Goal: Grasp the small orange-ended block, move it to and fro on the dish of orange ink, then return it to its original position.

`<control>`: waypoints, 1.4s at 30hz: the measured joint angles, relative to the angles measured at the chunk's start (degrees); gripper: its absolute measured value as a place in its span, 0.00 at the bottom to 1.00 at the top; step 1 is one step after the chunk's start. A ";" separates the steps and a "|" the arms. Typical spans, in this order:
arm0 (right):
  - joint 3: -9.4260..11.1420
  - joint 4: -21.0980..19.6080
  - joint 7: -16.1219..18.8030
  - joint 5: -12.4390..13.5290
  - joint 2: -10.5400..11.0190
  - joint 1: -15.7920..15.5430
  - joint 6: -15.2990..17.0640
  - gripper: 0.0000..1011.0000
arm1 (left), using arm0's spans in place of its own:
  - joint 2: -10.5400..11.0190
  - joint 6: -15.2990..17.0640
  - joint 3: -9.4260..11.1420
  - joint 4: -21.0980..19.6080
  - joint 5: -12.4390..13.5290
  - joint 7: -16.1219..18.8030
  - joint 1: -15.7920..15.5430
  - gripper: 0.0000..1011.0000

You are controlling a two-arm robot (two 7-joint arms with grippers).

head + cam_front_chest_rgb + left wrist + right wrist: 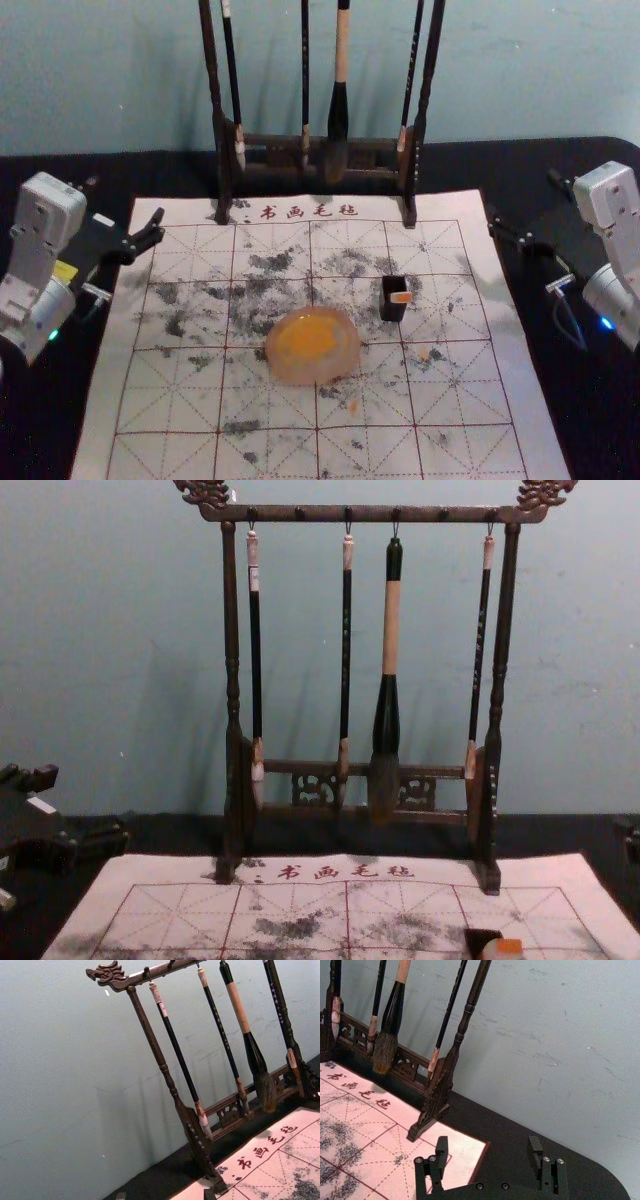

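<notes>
Orange-ended block [401,297] sits at a small black holder [391,311] on the gridded felt mat [470,400], right of centre; can't tell if it lies on top or is slotted in. Dish [273,358] with orange ink [308,338] is near it, toward the robot's left and a bit closer in, not touching. Progress: block not grasped, neither arm at the dish. Most likely nothing done, so grasp, to-and-fro on the ink and return all left; a finished run with the block put back could look the same, and the orange end doesn't settle it. Orange specks on the felt, origin unclear. Left gripper [165,1194] is off the mat's left edge, fingers apart, nothing between them. Right gripper [488,1146] is out past the right edge, fingers wide open, empty. Right arm is nearer the block, probably the one to use. Behind: dark wooden rack [375,515] with four hanging brushes, one much thicker [391,630]. Text: mat's far edge reads 书画毛毡 [345,870] (calligraphy and painting felt). Brush handles have small characters, too small to read. White label [103,220] and yellow label [65,271] on left arm, unreadable. No brand legible.
</notes>
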 joint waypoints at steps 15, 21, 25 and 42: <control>0.00 0.00 0.00 0.00 0.00 0.00 0.00 0.99 | 0.00 0.00 0.00 0.00 0.00 0.00 0.00 0.99; 0.00 0.00 0.00 0.00 0.00 0.00 0.00 0.99 | 0.00 0.00 0.00 0.00 0.00 0.00 0.00 0.99; 0.00 0.00 0.00 0.00 0.00 0.00 0.00 0.99 | 0.00 0.00 0.00 0.00 0.00 0.00 0.00 0.99; 0.00 0.00 0.00 0.00 0.00 0.00 0.00 0.99 | 0.00 0.00 0.00 0.00 0.00 0.00 0.00 0.99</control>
